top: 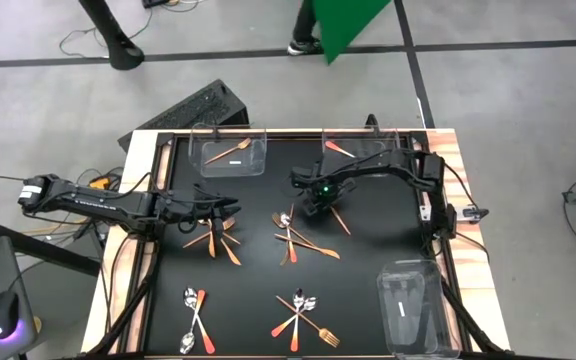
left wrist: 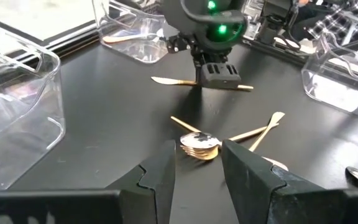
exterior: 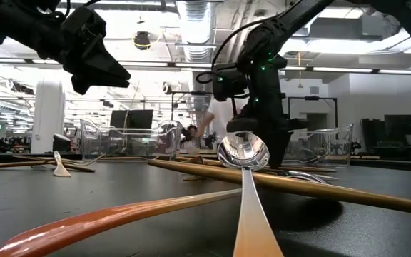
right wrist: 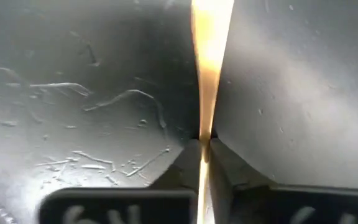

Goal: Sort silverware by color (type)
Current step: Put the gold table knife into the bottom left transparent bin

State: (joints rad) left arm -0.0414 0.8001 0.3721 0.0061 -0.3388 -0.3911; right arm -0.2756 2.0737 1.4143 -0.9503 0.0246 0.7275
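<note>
Broadly, the black tabletop (top: 368, 240) is ringed by a raised wooden frame, with clear bins at three places: one at the far edge left of centre (top: 230, 155), one at the far right corner (top: 363, 152), and one at the near right corner (top: 415, 308). Open room is left across the right middle and the left near side, so lifting paths toward the bins are judged clear if the frame and bin walls are cleared from above.

The left arm is stretched in from the left edge, its gripper (left wrist: 196, 163) held with fingers spread above a cluster of silverware (top: 218, 240). The right gripper (top: 318, 200) is lowered near the middle of the far half, and its fingers are pinched on a slim gold stick (right wrist: 207, 74) lying flat there.

Other silverware is scattered in small piles at the centre (top: 298, 238) and along the near edge (top: 303, 318).

The stick is judged light, stiff and smooth, so slipping or pivoting is likely; a hold near mid-length is advised.
</note>
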